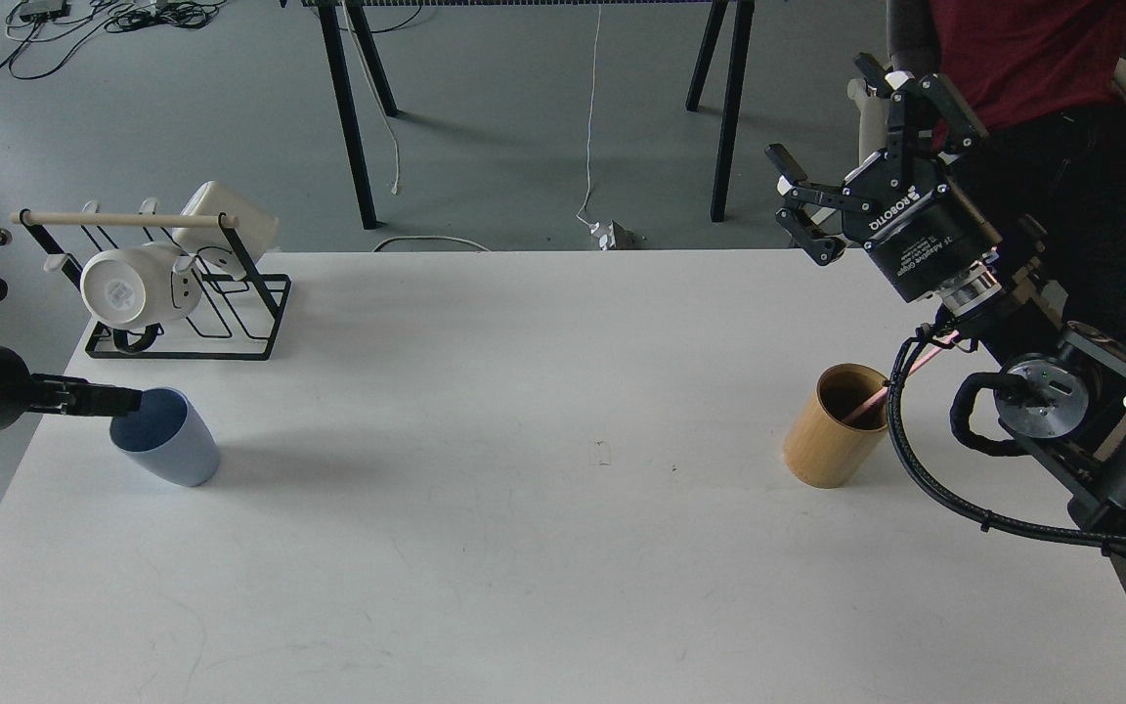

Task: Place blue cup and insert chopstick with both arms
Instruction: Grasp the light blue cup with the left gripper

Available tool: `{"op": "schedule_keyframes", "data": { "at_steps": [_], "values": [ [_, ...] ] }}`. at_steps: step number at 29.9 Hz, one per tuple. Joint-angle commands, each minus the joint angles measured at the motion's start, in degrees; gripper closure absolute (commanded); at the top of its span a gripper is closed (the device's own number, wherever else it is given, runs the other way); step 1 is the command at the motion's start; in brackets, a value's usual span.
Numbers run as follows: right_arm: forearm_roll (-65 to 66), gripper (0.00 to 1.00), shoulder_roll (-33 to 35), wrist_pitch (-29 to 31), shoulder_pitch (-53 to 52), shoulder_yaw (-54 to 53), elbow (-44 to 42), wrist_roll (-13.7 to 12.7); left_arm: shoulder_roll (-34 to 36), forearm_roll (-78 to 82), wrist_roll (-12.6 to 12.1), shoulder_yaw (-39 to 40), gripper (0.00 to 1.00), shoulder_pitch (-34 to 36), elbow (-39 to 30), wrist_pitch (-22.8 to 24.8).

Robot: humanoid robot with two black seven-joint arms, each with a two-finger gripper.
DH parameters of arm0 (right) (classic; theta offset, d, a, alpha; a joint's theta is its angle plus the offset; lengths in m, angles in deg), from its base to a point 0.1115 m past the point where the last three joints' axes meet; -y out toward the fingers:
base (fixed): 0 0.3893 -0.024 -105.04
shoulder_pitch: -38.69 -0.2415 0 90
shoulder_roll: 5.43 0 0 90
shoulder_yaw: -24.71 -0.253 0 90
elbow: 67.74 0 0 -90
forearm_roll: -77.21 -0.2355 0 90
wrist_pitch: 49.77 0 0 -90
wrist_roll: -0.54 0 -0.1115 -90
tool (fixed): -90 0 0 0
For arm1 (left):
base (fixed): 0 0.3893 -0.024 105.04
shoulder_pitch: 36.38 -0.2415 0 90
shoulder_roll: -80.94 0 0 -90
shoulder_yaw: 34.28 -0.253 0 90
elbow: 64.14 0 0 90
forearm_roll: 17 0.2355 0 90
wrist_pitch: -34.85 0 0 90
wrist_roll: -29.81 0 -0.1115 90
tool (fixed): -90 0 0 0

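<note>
White surface (543,548) sitting over grey floor (504,147). Blue cup (167,437) standing near left edge; left end effector (123,399) reaching its rim, grip cannot be told. Chopstick (866,406) leaning in bamboo cylinder (832,427). Right end effector (842,156) hovering raised, fingers spread wide, holding nothing.

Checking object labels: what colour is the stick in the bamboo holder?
Pink-red; the chopstick leans out of the tan holder, head view.

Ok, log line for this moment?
left gripper: at blue cup rim | right gripper: open, raised | chopstick: in bamboo holder
</note>
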Motion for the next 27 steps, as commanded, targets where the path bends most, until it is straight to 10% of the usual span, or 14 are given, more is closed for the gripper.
{"op": "schedule_keyframes", "data": {
  "at_steps": [1,8,13,18,21,27],
  "values": [
    [0.00,0.05,-0.02,0.00,0.43,0.01,0.00,0.00,-0.10,-0.47,0.01,0.00,0.05,-1.33,0.33,0.00],
    [0.00,0.05,0.07,0.00,0.95,0.01,-0.09,0.00,-1.07,-1.00,0.01,0.18,0.18,-2.12,0.33,0.00],
    [0.00,0.05,0.07,0.00,1.31,0.01,-0.09,0.00,-1.42,-1.00,0.01,0.09,0.54,-2.21,0.24,0.00],
    [0.00,0.05,0.42,0.00,1.66,0.01,-0.09,0.00,-1.33,-1.00,0.01,0.18,0.64,-2.48,0.24,0.00],
    [0.00,0.05,0.42,0.00,1.74,0.01,-0.09,0.00,-1.25,-2.05,0.01,0.18,0.97,-3.00,0.16,-0.57],
    [0.00,0.05,0.42,0.00,1.66,0.01,-0.09,0.00,-0.81,-5.48,0.01,0.18,1.00,-3.01,-0.63,-3.21]
  ]
}}
